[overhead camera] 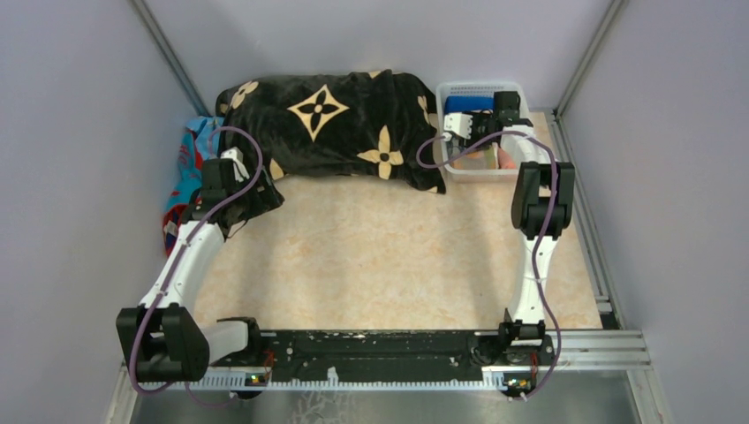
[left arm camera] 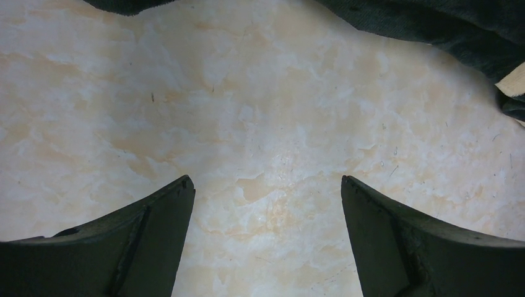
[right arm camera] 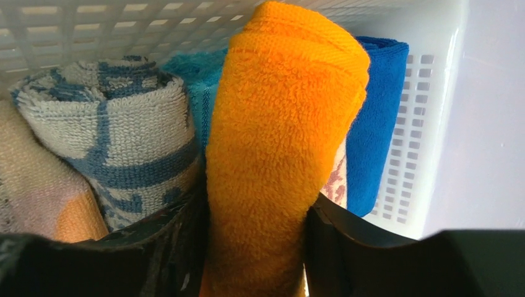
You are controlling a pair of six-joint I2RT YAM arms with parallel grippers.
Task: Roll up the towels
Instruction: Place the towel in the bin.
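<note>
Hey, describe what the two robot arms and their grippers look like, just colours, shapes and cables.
Both the left arm and right arm have slim white links joined by chunky black joint housings. A thin purple cable loops loosely along each. The left gripper and right gripper each have two dark matte fingers tapering to blunt tips. No markings show.

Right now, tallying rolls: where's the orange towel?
Right wrist view: orange towel in the far-right white basket, between the opening fingers of the right claw, beside the blue towel.

A black blanket (overhead camera: 336, 132) with cream flowers lies bunched on the beige table (overhead camera: 380, 256) beside a white basket (overhead camera: 477, 87)
</note>
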